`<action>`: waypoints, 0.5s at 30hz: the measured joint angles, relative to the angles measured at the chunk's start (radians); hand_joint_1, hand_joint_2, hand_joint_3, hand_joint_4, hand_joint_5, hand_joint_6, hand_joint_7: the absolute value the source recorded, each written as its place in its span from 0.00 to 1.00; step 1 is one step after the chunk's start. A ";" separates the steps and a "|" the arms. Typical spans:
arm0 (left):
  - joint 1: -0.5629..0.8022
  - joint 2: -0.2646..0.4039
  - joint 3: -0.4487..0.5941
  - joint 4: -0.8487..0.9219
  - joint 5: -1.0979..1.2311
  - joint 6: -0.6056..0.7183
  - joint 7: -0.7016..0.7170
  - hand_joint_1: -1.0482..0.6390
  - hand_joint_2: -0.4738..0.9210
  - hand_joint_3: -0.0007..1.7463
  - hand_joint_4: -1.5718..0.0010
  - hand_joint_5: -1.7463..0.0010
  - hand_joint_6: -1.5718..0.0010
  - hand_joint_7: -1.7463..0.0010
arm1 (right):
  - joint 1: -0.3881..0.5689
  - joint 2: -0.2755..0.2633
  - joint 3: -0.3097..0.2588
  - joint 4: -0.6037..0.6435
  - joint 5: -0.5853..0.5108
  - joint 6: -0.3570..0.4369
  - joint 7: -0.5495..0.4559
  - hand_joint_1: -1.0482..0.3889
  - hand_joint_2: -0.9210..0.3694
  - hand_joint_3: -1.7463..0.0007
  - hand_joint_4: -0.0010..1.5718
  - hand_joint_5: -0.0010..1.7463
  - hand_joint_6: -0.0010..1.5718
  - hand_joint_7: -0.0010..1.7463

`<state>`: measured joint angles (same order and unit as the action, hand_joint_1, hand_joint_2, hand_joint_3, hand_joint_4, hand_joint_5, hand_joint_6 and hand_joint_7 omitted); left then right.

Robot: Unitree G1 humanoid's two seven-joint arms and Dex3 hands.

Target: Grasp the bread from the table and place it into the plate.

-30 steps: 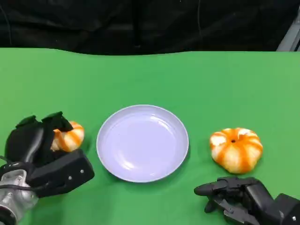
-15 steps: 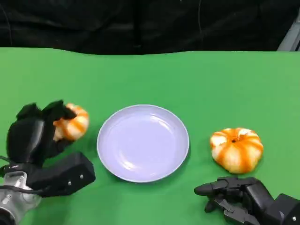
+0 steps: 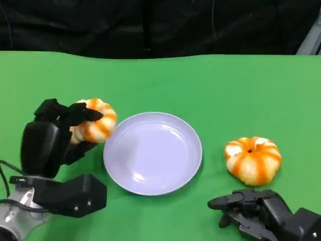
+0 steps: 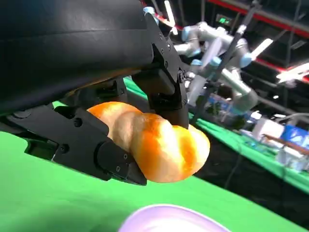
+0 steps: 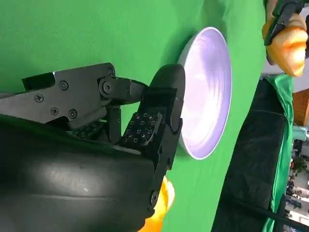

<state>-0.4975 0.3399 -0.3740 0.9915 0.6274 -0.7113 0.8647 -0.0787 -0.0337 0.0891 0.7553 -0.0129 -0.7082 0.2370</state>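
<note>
Spreading across most of the head view is a green table (image 3: 210,85), w/ a black curtain (image 3: 150,25) hung behind its far edge; largest thing on the cloth is 1 pale lilac plate (image 3: 153,153), round, shallow, nothing in it, sitting roughly mid-table; next in size, the left hand (image 3: 57,133) on its silver forearm, raised at the plate's left side, fingers (image 4: 104,147) wrapped round 1 orange-and-white bread (image 3: 93,120); that bread is off the cloth, held just beside the plate's left rim, nearly over its edge, not inside; left wrist view shows the bun clamped between upper and lower fingers, plate rim just below it; right hand (image 3: 251,211) lies low near the front edge at lower right, holding nothing, fingers stretched out twd the left & slightly apart; a 2nd bread (image 3: 253,160), same striped pumpkin shape, rests on the cloth right of the plate, apart from it, just beyond the right hand; nothing stands btwn the held bun and the plate; count: 2 breads, 1 plate, 2 hands; bkgd in left wrist view shows other robot arms (image 4: 217,48) & shelving, blurred.
</note>
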 measured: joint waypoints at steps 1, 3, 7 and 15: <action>0.007 0.000 0.002 -0.016 0.000 -0.003 -0.005 0.62 0.97 0.07 0.48 0.26 0.35 0.56 | 0.000 0.000 0.000 0.000 0.000 0.000 0.000 0.69 0.00 0.78 0.51 0.69 0.78 0.06; 0.020 -0.002 0.004 -0.040 -0.003 -0.015 -0.022 0.62 0.96 0.08 0.46 0.30 0.32 0.60 | 0.000 0.001 0.000 0.000 0.000 0.000 -0.001 0.69 0.00 0.78 0.50 0.69 0.78 0.06; 0.047 -0.014 0.015 -0.088 -0.005 -0.025 -0.062 0.63 0.95 0.09 0.45 0.31 0.31 0.62 | 0.000 0.001 0.001 0.000 -0.002 0.000 -0.004 0.69 0.00 0.78 0.50 0.69 0.78 0.06; 0.083 -0.051 0.016 -0.138 -0.002 -0.026 -0.109 0.62 0.94 0.12 0.47 0.29 0.30 0.65 | 0.001 0.003 0.001 -0.004 -0.002 0.006 -0.007 0.70 0.00 0.77 0.50 0.69 0.78 0.06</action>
<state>-0.4148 0.2892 -0.3584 0.8534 0.6254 -0.7377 0.7553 -0.0781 -0.0310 0.0904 0.7509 -0.0144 -0.7017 0.2300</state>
